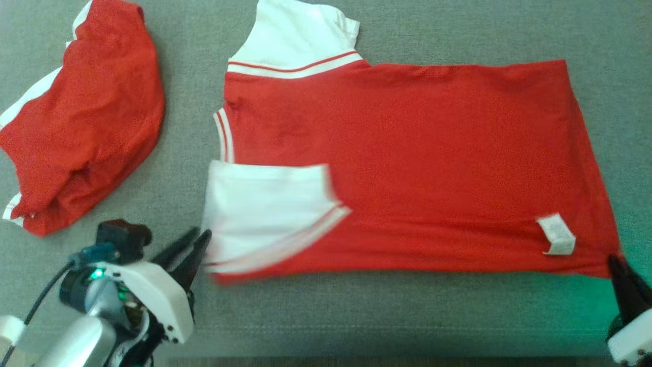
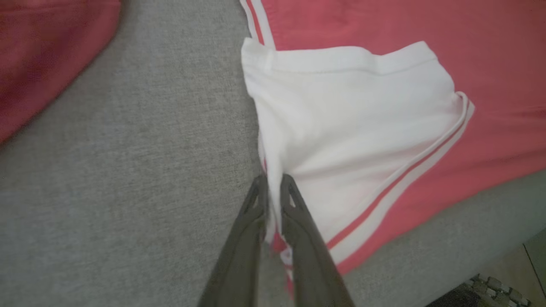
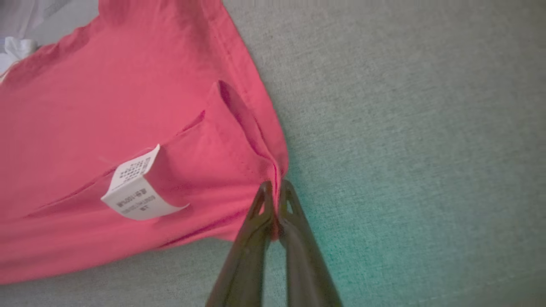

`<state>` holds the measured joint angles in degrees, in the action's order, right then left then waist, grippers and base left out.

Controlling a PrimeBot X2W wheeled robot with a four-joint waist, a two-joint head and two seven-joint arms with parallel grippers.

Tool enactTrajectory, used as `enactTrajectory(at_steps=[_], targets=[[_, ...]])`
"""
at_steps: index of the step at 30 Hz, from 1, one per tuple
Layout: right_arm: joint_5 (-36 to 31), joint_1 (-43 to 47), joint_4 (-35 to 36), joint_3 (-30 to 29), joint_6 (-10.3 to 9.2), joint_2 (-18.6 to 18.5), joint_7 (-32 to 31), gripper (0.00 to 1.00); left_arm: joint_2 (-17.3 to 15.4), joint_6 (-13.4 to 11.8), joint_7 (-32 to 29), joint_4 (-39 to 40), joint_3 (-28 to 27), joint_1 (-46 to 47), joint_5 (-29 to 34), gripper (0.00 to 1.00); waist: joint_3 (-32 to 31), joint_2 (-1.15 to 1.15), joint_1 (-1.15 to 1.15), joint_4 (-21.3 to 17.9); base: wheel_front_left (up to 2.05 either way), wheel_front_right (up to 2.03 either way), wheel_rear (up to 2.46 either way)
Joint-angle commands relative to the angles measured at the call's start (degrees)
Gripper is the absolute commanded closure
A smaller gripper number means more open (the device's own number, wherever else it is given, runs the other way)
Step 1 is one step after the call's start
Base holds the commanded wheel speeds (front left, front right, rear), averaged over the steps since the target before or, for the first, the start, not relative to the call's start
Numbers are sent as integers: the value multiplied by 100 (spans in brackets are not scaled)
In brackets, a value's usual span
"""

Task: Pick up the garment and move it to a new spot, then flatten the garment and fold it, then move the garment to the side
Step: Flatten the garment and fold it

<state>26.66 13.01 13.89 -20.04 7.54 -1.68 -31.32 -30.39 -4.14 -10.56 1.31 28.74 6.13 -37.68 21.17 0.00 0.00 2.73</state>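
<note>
The garment point(image 1: 407, 163) is a red shirt with white sleeves, spread flat on the grey cloth surface point(image 1: 387, 311). Its near white sleeve point(image 1: 265, 214) is folded in over the red body. My left gripper point(image 1: 202, 233) is at the shirt's near left corner. In the left wrist view that gripper point(image 2: 273, 181) is opening at the white sleeve edge point(image 2: 341, 128). My right gripper point(image 1: 612, 260) is at the near right corner. The right wrist view shows it point(image 3: 276, 185) opening at the red hem point(image 3: 239, 170), beside a white care label point(image 3: 134, 187).
A second red and white garment point(image 1: 86, 117) lies bunched at the far left, apart from the shirt. The surface's near edge and a strip of floor point(image 2: 529, 264) show at the lower right of the left wrist view.
</note>
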Motion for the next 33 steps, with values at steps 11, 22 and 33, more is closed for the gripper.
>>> enactTrajectory(at_steps=[11,22,33], targets=[[-878,-528,1259,420,-5,-120,1217,0,85,-849,1297,409,-780,199,540,0,-229,0,0,25,0,0,0],[-1442,-1293,1095,1030,-5,-120,2126,0,318,-1151,2181,662,-1058,576,869,0,-408,0,0,128,0,0,0],[-1543,-1511,884,1276,-5,-120,2366,0,316,-1140,2183,565,-999,584,857,0,-377,0,0,82,0,0,0]])
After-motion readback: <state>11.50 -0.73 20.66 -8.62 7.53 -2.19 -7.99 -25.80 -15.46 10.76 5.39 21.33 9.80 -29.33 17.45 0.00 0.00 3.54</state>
